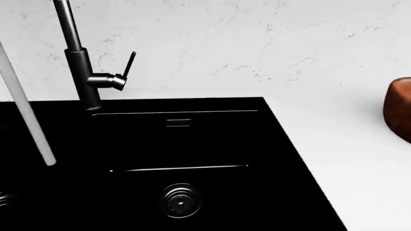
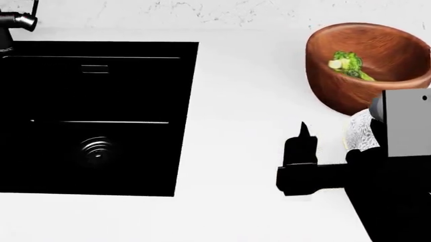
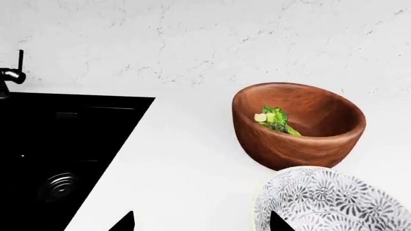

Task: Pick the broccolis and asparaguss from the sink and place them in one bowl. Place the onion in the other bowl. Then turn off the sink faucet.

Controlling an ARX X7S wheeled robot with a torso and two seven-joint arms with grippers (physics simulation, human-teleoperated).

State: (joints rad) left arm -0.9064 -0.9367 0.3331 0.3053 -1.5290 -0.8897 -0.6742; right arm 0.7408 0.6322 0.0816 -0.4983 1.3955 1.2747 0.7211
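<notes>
At far left the faucet rises from the back rim of the sink, its thin lever tilted up off the grey side joint, and a pale stream slants down into the left basin, so the water looks to be on and that last step is not yet done. The right basin shows only its ribbed drain; no vegetables are visible in the part of the sink in view. The left gripper shows in no picture, so its state cannot be told. Across bare white counter sits the right gripper, fingertips wide apart and holding nothing, poised low over the counter just beside the patterned bowl (a likely spot after a drop-off, though that is a guess). Whether the onion lies in that bowl cannot be seen, since its inside is hidden. Furthest right and behind, the wooden bowl stands tilted, close against the patterned one, with green pieces low inside: a dark floret, a pale stalk and a lighter spear.
</notes>
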